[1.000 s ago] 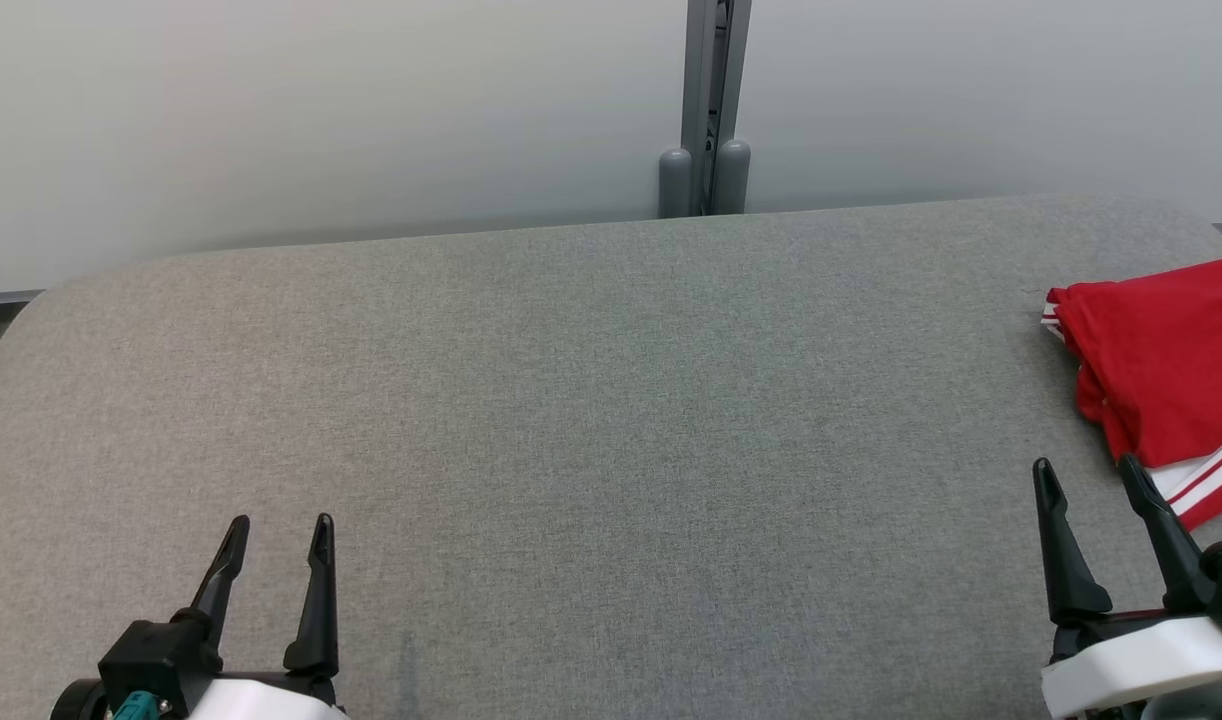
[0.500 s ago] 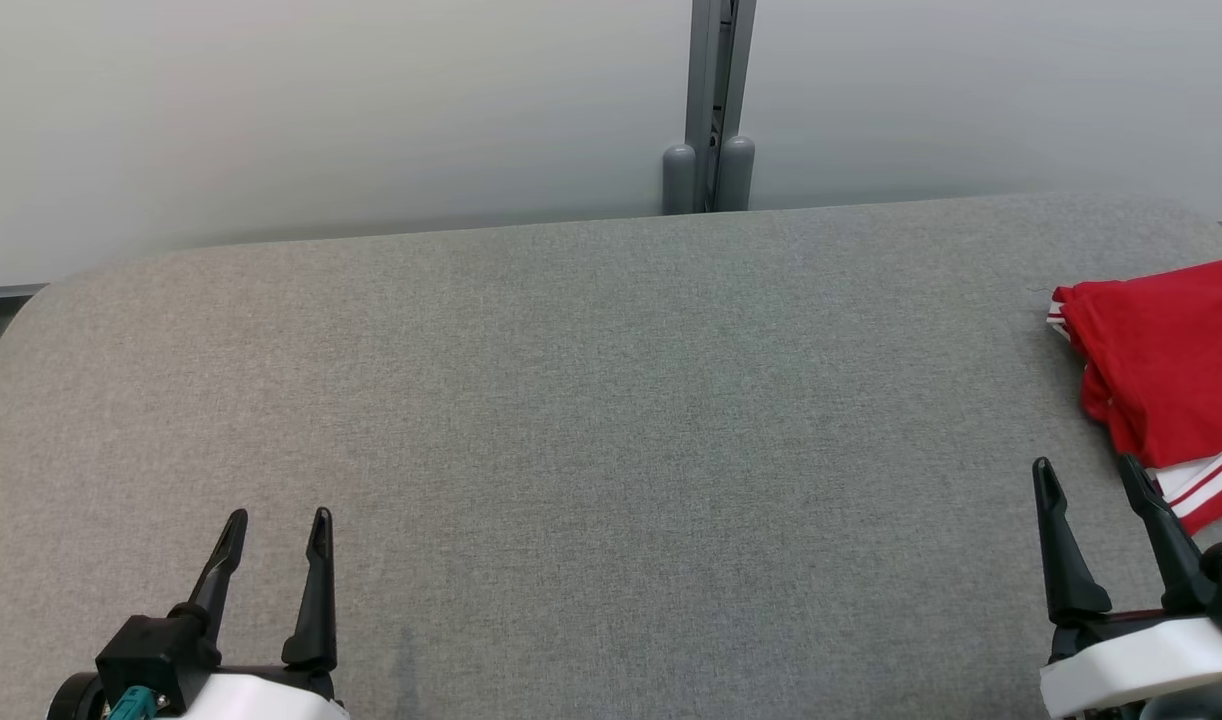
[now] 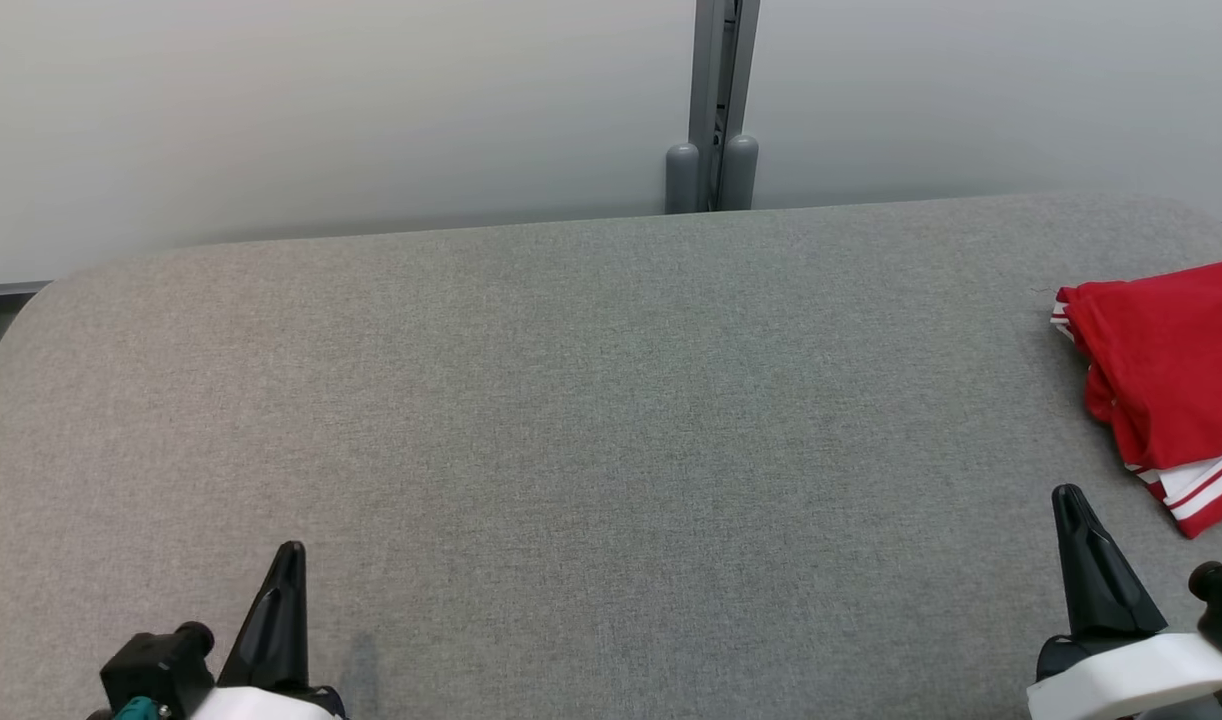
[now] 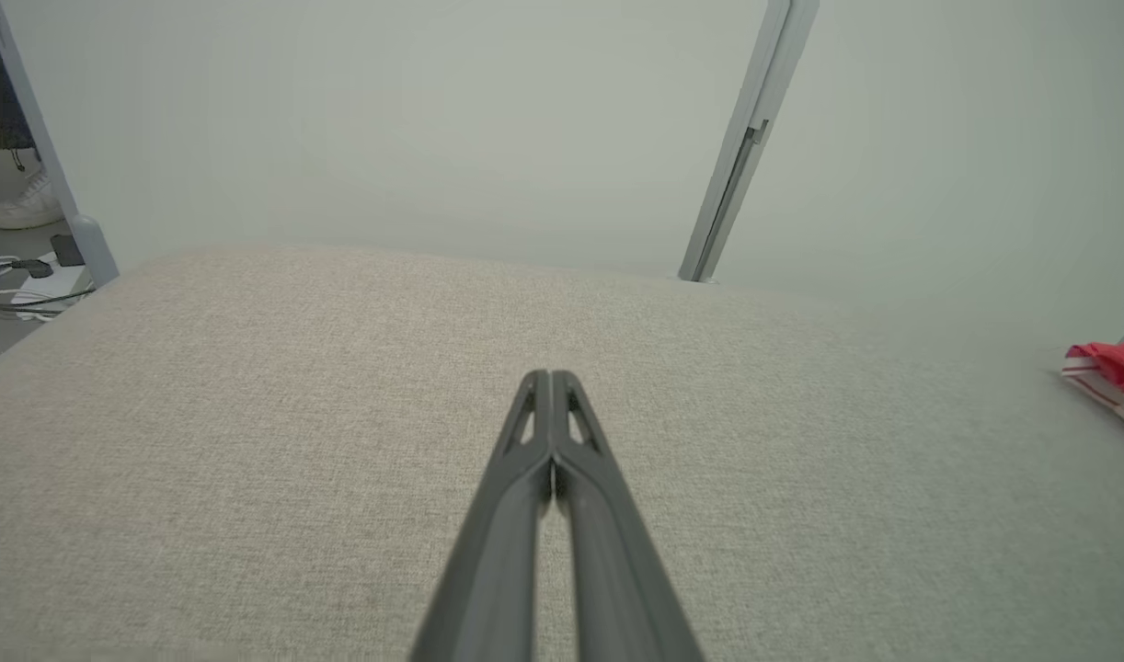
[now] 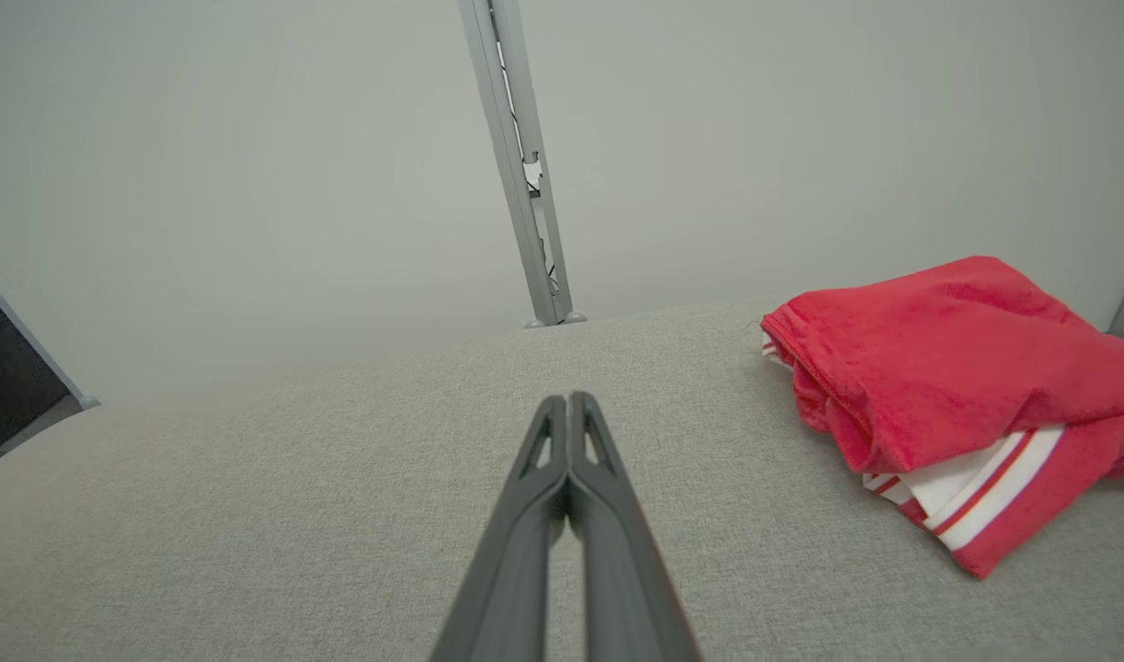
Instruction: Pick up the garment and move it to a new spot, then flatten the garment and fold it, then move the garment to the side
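Both hands have snapped shut. A second ago each showed two spread fingers, and now the left hand is a single dark spike low on the left, with the right hand the same low on the right. The left wrist view confirms it, fingertips pressed together with nothing between them, and the right wrist view shows the same. The whole head picture has slid a touch, so that's the camera, not the scene.

The garment is red with white stripes, bunched in a loose fold at the right end of the tabletop. It lies ahead and to the right of the right hand, near it but not touching, and runs out of the head view's right side.

A broad stretch of grey cloth surface lies between the hands and on to the far edge, which meets the pale wall by a grey post. The far corners curve away, and past the left one there are cables and a white shoe on the floor.
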Available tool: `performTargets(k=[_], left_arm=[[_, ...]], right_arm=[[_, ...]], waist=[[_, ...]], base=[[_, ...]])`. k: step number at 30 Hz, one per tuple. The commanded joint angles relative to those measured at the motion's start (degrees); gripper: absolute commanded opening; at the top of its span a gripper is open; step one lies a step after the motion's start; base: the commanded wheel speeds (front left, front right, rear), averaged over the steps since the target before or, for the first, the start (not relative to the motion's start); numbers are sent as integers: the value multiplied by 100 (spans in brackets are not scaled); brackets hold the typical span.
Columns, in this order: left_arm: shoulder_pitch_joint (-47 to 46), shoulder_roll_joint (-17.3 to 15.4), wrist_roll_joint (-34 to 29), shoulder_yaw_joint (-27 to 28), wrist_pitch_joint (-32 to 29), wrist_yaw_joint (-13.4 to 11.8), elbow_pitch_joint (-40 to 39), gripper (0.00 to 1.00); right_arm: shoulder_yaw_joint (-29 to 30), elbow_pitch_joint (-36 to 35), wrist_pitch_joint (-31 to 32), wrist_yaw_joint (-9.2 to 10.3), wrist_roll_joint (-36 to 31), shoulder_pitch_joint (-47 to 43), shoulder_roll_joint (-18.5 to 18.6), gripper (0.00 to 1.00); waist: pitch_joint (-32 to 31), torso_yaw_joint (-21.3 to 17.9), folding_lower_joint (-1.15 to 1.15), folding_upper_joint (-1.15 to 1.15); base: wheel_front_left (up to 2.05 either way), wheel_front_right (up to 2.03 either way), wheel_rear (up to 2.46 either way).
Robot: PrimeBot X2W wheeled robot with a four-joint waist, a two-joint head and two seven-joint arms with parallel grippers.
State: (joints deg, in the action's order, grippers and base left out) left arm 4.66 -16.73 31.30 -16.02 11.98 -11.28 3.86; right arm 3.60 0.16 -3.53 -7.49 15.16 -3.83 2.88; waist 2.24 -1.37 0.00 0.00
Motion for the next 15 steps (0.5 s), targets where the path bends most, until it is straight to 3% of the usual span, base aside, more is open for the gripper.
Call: performTargets(k=[1, 15], left_arm=[[-141, -22, 198, 113, -32, 68, -58, 0], [-351, 195, 1372, 465, -332, 423, 184, 0]], right_arm=[[29, -45, 27, 0, 256, 130, 40, 0], [64, 227, 199, 0, 1693, 312, 54, 0]], waist=[[-2, 1, 0, 0], [-27, 17, 0, 0]], base=[[0, 0, 0], [0, 0, 0]])
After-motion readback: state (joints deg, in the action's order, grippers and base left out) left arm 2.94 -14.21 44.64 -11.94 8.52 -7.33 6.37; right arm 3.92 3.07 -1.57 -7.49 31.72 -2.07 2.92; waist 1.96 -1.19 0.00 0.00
